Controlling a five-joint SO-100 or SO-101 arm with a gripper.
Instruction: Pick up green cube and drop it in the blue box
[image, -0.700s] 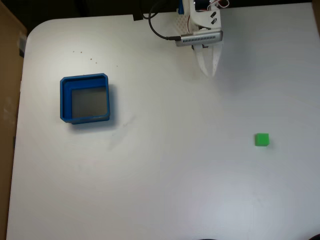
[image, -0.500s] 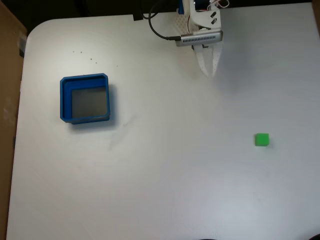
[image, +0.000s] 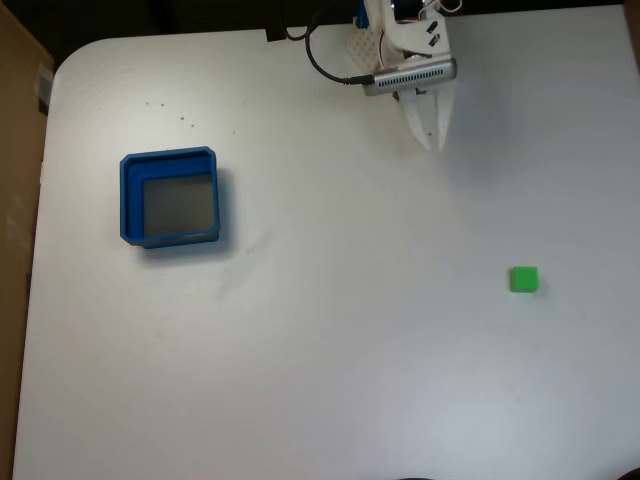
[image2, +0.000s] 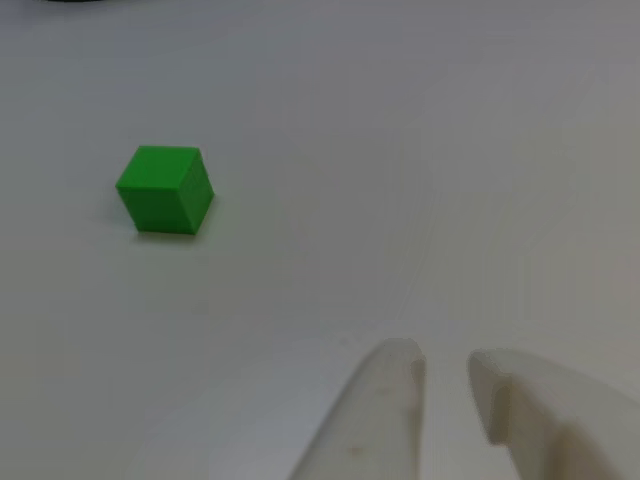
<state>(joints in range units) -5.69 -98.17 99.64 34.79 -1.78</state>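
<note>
White plastic pincer (image2: 445, 375) nearest the lens in the other view: fingertips nearly together, a narrow gap between them, nothing held. Seen also in the fixed view (image: 430, 140), hanging over the far edge of the bench (image: 330, 360), tips pointing toward the near side.

Green cube (image2: 165, 188) beyond the pincer tips and off to the left in the other view, well apart from them, resting flat on the bench with one vertical edge turned toward the lens. In the fixed view (image: 523, 279), below and to the right of the pincer, alone on bare surface.

Blue box (image: 171, 197) farthest from the cube, on the opposite side of the pincer in the fixed view, well apart from both; grey floor bare.

Handling, as judged: solid, rigid, probably light; smooth faces likely somewhat slippery against hard plastic fingers. Not fragile. Widen the jaws beyond the cube's width before descent. Take hold across two opposite flat side faces, at mid-height, never corner to corner; rotate the wrist to square the fingers with the faces, since the cube sits turned relative to the pincer.
</note>
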